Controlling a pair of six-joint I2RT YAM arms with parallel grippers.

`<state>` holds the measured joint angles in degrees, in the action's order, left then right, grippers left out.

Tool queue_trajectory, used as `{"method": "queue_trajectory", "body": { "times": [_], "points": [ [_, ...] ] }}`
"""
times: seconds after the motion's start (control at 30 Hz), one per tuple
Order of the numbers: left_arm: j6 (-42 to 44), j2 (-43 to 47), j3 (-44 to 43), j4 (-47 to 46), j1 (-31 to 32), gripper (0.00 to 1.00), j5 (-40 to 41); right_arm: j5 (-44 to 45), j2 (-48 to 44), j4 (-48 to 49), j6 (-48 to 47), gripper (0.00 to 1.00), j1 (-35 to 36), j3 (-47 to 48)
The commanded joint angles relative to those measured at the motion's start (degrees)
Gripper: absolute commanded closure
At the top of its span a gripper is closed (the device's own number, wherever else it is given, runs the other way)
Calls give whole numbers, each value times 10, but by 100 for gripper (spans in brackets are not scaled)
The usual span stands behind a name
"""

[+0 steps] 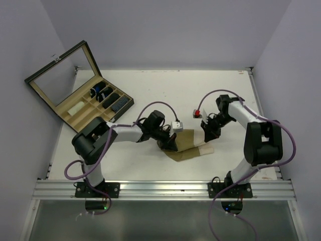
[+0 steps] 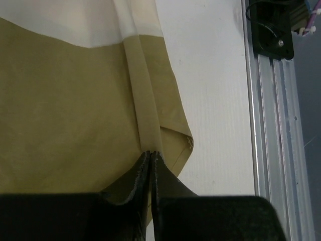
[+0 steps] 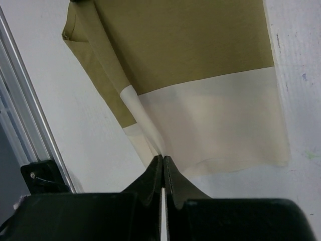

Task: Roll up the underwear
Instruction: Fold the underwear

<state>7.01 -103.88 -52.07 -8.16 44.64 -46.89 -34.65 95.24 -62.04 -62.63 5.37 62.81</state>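
**Item: underwear** (image 1: 189, 148). Olive cloth with a cream waistband (image 1: 205, 149). It lies partly on the white table (image 1: 165, 95), at the near middle, between your two arms.
- Long axis: runs roughly left to right across your top view. The olive end points toward your left arm and the waistband end toward your right arm.
- Fold: a narrow folded strip runs the length of the cloth along its near edge, from one gripper to the other. Your left wrist view shows it climbing from the fingertips up to the cream band. Your right wrist view shows it running from the waistband (image 3: 215, 115) away to the far olive corner.

**Item: left gripper** (image 1: 171, 146). The jaws are pressed together with no gap visible. In your left wrist view, the tips (image 2: 151, 155) pinch the olive end of the folded strip at the hem of the underwear (image 2: 65, 110).

**Item: right gripper** (image 1: 207, 141). The jaws are likewise closed tight. In your right wrist view, the tips (image 3: 163, 159) nip the cream edge of the underwear (image 3: 200, 60) where the fold meets the waistband.

**Item: compartment box** (image 1: 95, 108). It sits at the far left of the table with its lid raised, well apart from the cloth. Dark things lie in several of its cells, too small for you to identify.

**Item: aluminium rail** (image 1: 165, 190). It runs along the near table edge and carries both arm bases.
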Motion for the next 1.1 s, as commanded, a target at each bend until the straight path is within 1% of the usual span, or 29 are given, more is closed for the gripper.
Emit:
{"method": "queue_trajectory", "body": {
  "times": [0.0,0.03,0.07,0.1,0.13,0.2,0.23,0.27,0.3,0.33,0.37,0.4,0.43,0.47,0.5,0.53,0.57,0.6,0.63,0.67,0.77,0.97,1.0,1.07],
  "points": [
    [4,-27,-13,3,18,91,-17,34,-6,13,-19,92,-2,0],
    [8,-34,-14,15,22,85,-21,35,1,9,-20,85,-2,3],
    [13,-35,-18,22,29,73,-23,35,5,-3,-20,74,-2,6],
    [24,-34,-22,35,31,69,-28,32,6,-9,-20,71,-2,13],
    [30,-23,-22,42,31,62,-38,28,3,-14,-19,68,-2,17],
    [53,1,-19,56,30,55,-41,12,-8,-25,-6,63,-5,28],
    [59,34,-15,68,30,53,-42,4,-11,-29,1,63,-7,34],
    [63,50,-15,77,30,52,-42,-4,-15,-35,11,63,-12,40],
    [68,67,-16,81,29,52,-43,-12,-15,-40,30,63,-14,54],
    [68,95,-26,122,27,52,-48,-27,-15,-44,42,63,-18,60],
    [62,106,-35,134,21,52,-48,-31,-13,-40,59,65,-25,68],
    [43,122,-43,150,17,52,-44,-36,-4,-37,106,66,-28,70],
    [27,126,-56,151,9,52,-31,-54,1,-42,116,67,-32,72],
    [10,124,-64,151,-14,52,-22,-60,11,-48,130,74,-33,72],
    [-14,119,-72,152,-26,53,-15,-65,24,-41,174,78,-33,65],
    [-21,99,-81,160,-43,53,-2,-68,31,-34,194,81,-33,58],
    [-21,85,-103,170,-69,56,14,-78,36,-27,209,83,-34,51],
    [-10,55,-120,204,-77,57,31,-69,49,-8,235,90,-34,40],
    [-12,40,-129,211,-84,60,54,-64,52,4,257,92,-33,41],
    [-19,29,-135,212,-94,60,61,-60,57,23,273,94,-40,42],
    [-33,-5,-138,217,-99,62,83,-40,96,25,315,95,-41,57],
    [-21,-61,-158,229,-101,67,132,-17,175,15,338,94,-40,82],
    [-7,-79,-166,244,-101,69,138,-15,185,13,345,94,-40,85],
    [12,-111,-219,264,-104,74,160,-28,209,10,357,94,-40,93]
  ]
}}
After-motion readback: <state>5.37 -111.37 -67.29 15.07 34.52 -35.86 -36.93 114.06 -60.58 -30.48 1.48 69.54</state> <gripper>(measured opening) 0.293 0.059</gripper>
